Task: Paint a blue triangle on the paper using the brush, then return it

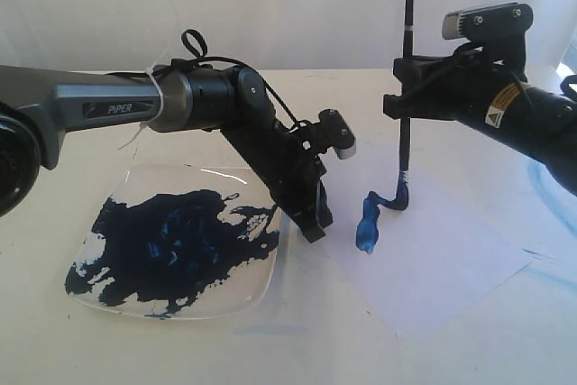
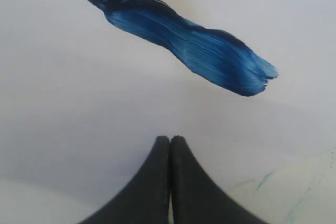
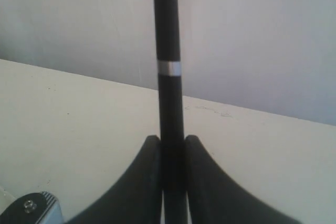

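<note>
Closest to the exterior camera, the left arm (image 1: 90,105) is reaching in from 9 o'clock and angling down toward the middle of the table (image 1: 505,349). Its left gripper (image 1: 313,227) is pointing down at the near left edge of the paper (image 1: 442,259). In the left wrist view the black fingers (image 2: 152,182) are pressing flat against each other, so this claw (image 2: 170,139) is holding nothing. Whether its tips are touching the sheet cannot be told.

At 8 o'clock of the scene a square clear plate (image 1: 171,176) is lying flat, with dark blue paint (image 1: 171,241) covering most of it. The paper is lying at 4 o'clock, just beside the plate.

On the paper's left part a thick blue stroke (image 1: 368,227) is showing, darker at one end and streaked paler at the other (image 2: 194,45). It is lying at 3 o'clock of the left gripper's tips, near but apart from them. A short curved blue mark (image 1: 388,203) is joining the stroke's upper end to the brush tip.

From 3 o'clock the right gripper (image 1: 406,101) is clamping narrowly on the brush (image 1: 407,87). The right wrist view is showing both jaws hugging the black handle (image 3: 169,51) below its silver band (image 3: 169,68). The brush is standing upright, handle toward 12 o'clock, and its blue-stained bristle tip (image 1: 401,191) is meeting the paper at 2 o'clock of the stroke.
</note>
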Controlling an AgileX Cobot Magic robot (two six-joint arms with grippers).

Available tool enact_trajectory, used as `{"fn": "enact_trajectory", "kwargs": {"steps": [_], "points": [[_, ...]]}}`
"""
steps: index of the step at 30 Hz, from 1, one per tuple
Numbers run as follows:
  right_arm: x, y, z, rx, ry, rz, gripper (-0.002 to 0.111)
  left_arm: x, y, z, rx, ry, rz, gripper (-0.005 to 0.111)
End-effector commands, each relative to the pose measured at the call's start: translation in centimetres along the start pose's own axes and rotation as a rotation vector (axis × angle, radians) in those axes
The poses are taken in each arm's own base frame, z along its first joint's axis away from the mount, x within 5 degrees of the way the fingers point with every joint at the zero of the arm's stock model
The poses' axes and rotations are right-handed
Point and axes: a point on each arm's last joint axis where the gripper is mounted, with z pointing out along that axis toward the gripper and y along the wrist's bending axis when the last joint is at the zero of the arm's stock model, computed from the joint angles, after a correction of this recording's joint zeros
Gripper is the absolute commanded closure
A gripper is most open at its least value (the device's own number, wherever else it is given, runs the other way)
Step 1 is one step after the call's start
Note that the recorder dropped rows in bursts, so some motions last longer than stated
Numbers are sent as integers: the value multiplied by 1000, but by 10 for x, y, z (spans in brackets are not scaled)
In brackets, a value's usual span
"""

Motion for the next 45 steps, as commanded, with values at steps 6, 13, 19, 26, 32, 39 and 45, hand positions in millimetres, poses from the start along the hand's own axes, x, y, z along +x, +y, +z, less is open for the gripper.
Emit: {"fn": "enact_trajectory", "kwargs": {"steps": [6, 13, 19, 26, 32, 39, 45], "points": [[-9, -5, -13, 85, 112, -30, 108, -1, -3, 2, 25, 2, -9, 107], [-13, -7, -20, 123, 162, -39, 108, -1, -3, 2, 25, 2, -11, 107], [-16, -7, -23, 139, 178, -43, 108, -1, -3, 2, 27, 3, -13, 107], [-25, -6, -30, 156, 174, -53, 108, -1, -3, 2, 27, 3, -13, 107], [-42, -3, -37, 145, 97, -67, 108, 0, -4, 2, 28, 4, -13, 107], [-64, 3, -50, 143, 11, -89, 108, 0, -4, 2, 28, 4, -13, 107], [-67, 3, -54, 147, 7, -28, 108, 0, -4, 2, 28, 4, -13, 107]]}}
